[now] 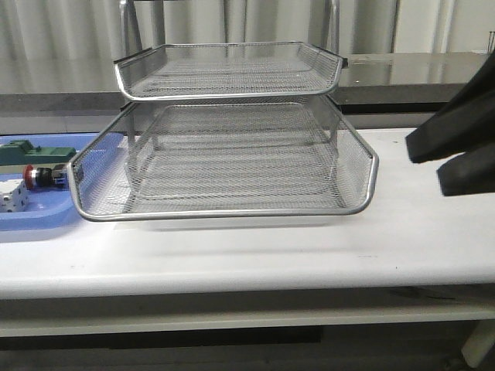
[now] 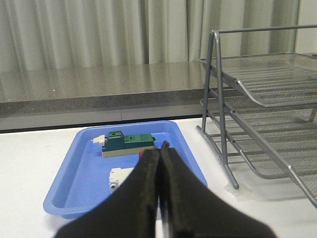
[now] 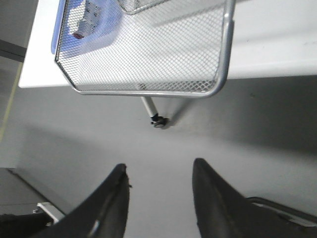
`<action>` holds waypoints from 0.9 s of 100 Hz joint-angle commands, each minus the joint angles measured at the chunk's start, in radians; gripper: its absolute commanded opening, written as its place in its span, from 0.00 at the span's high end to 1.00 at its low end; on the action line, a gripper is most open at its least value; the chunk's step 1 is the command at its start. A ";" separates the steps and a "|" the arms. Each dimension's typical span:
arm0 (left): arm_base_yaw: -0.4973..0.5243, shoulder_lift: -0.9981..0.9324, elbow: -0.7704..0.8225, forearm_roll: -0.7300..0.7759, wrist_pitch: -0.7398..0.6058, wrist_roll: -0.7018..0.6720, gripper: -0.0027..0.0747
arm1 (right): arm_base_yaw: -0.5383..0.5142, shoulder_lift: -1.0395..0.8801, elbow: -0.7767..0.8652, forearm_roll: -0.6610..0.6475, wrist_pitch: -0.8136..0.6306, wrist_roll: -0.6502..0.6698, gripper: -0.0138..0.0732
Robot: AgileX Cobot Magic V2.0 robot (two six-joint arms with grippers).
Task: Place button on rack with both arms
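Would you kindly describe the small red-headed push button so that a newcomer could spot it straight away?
Start at the silver wire-mesh rack in the middle of the white table, then look to its left at the flat blue plastic tray. The push button lies there between a green block and a white cube; it alone has a round red head.

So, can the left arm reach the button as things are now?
Probably yes: the button lies uncovered in the blue tray, just ahead of the left gripper, whose fingers are shut and must open first.
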 commanded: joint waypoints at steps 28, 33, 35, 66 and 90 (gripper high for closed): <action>-0.001 -0.033 0.053 -0.001 -0.081 -0.013 0.98 | 0.001 -0.193 -0.249 -0.676 0.035 0.401 0.46; -0.001 -0.033 0.053 -0.001 -0.081 -0.013 0.98 | 0.001 -0.213 -0.269 -0.781 0.040 0.446 0.46; -0.001 -0.033 0.053 -0.001 -0.081 -0.013 0.98 | 0.001 -0.224 -0.275 -0.805 0.043 0.467 0.46; -0.001 -0.033 0.053 -0.001 -0.081 -0.013 0.98 | 0.001 -0.392 -0.290 -1.210 0.109 0.719 0.46; -0.001 -0.033 0.053 -0.001 -0.081 -0.013 0.98 | 0.001 -0.514 -0.290 -1.230 0.208 0.729 0.46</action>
